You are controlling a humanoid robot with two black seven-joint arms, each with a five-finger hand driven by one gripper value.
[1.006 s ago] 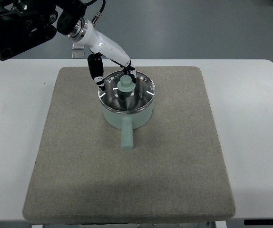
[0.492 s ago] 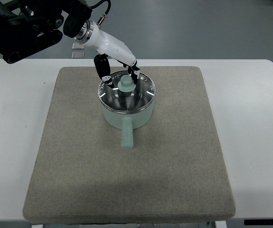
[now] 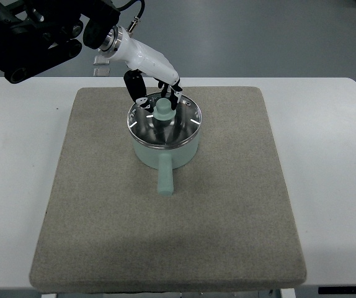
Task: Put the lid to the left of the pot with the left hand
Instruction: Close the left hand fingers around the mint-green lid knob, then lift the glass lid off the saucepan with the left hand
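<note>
The left hand [image 3: 156, 93] has crept slightly right since the earlier frame; its dark fingers [image 3: 137, 90] now bracket the lid [image 3: 164, 120] knob, closed in and gripping it; the lid sits below them on the pot [image 3: 165, 149], mid-mat [image 3: 227, 217].

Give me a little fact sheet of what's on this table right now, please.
surface: grey felt mat on a white table
pot: mint-green pot, handle pointing toward the camera
lid: clear glass lid with a metal rim and a green knob, sitting on the pot
left hand: left hand at the knob, fingers closed around it, gripping
right hand: not in view
</note>
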